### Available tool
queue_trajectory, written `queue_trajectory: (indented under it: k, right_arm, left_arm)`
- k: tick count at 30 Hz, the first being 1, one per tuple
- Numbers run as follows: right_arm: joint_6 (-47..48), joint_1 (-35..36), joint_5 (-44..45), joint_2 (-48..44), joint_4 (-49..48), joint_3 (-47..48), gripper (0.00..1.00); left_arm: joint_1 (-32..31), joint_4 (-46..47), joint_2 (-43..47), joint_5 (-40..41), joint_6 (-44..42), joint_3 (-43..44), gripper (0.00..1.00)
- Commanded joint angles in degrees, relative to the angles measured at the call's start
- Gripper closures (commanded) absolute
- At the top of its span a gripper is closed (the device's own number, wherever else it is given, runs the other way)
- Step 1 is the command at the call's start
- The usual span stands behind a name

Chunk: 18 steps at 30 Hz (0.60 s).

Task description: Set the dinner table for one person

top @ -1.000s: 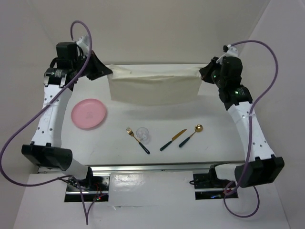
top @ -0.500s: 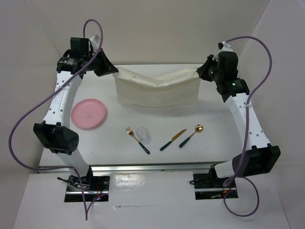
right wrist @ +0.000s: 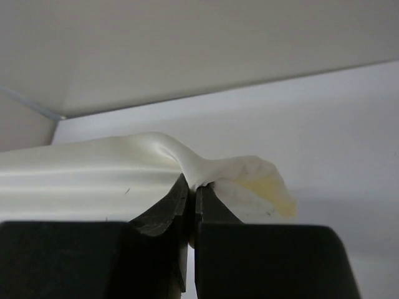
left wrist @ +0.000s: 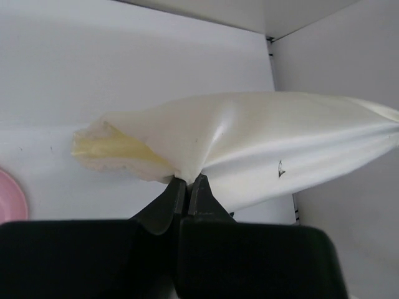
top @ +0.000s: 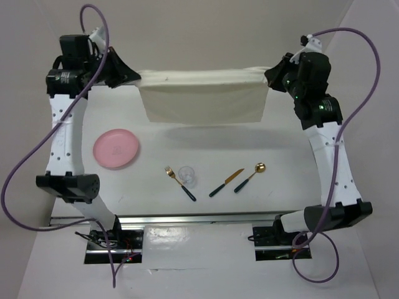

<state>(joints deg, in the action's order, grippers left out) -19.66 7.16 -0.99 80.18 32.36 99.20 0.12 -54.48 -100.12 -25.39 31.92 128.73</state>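
Cloth (top: pixel 202 103) raised, left tool (left wrist: pixel 187 182), right tool (right wrist: pixel 194 189) pinching

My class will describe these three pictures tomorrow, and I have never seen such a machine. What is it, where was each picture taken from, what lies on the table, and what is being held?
These are two robot arms bolted at the near edge of the table, each ending in a two-finger gripper. The wide picture looks down from above and behind them. The other two come from a camera on each wrist. On the white table are a pink plate, gold fork, clear glass, knife and spoon. The left gripper and right gripper each pinch a top corner of a cream cloth, stretched between them.
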Motion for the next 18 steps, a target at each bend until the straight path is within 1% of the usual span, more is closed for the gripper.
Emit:
queue_trajectory:
  k: [1,5,7,9,11,12,14,15,18]
  right_arm:
    - [1.1,-0.3,2.7,-6.0,-0.2,4.0,1.0]
    - [1.6,-0.3,2.7,-6.7,-0.2,4.0,1.0]
    - [1.6,-0.3,2.7,-4.4,-1.3,4.0,1.0]
    - [2.3,-0.3,2.7,-2.7,-2.5,4.0,1.0]
    - [2.3,-0.3,2.7,0.6,-4.5,4.7,1.0]
    - [2.3,-0.8,2.7,3.2,-5.1,4.7,1.0]
    - [2.3,-0.8,2.1,5.8,-7.3,6.3,1.0]
    - [2.3,-0.8,1.5,7.3,-8.1,6.3,1.0]
    - [2.3,-0.8,1.0,13.4,-10.6,9.6,1.0]
  left_arm:
    - [2.7,1.7,7.7,-2.5,-0.3,-1.5,1.0]
    - [3.6,2.2,9.1,-3.0,-0.3,-3.0,1.0]
    - [4.1,2.2,7.8,-3.0,-0.3,-3.0,1.0]
    - [4.1,2.2,4.8,-4.1,-0.3,-2.2,1.0]
    - [4.1,3.8,2.9,-4.8,-0.3,-1.0,1.0]
    - [4.1,3.8,0.6,-4.8,0.3,-1.0,1.0]
    - [4.1,4.3,-2.3,-5.4,0.3,2.0,1.0]
    - [4.1,4.3,-5.6,-6.3,0.3,2.9,1.0]
    - [4.1,4.9,-10.5,-8.0,0.9,7.8,1.0]
